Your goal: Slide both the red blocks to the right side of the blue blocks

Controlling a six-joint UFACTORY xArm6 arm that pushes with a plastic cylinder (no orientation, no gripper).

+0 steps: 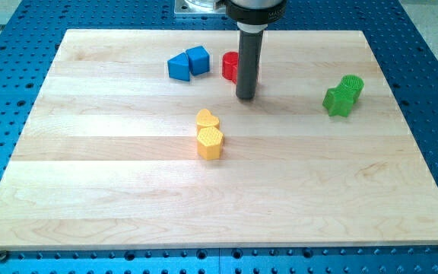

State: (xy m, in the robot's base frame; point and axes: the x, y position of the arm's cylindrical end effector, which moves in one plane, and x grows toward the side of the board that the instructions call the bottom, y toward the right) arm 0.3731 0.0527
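Observation:
Two blue blocks sit near the view's top: a blue triangular block (179, 68) and a blue cube (198, 59) touching it on its right. To their right lies a round red block, and touching it another red block (230, 66), partly hidden behind the rod. My tip (245, 97) rests on the board just below and right of the round red block, close to it.
Two yellow blocks, a heart (207, 119) and a hexagon (210, 142), touch near the board's middle. Two green blocks (343, 96) sit together at the view's right. The wooden board (90, 190) lies on a blue perforated table.

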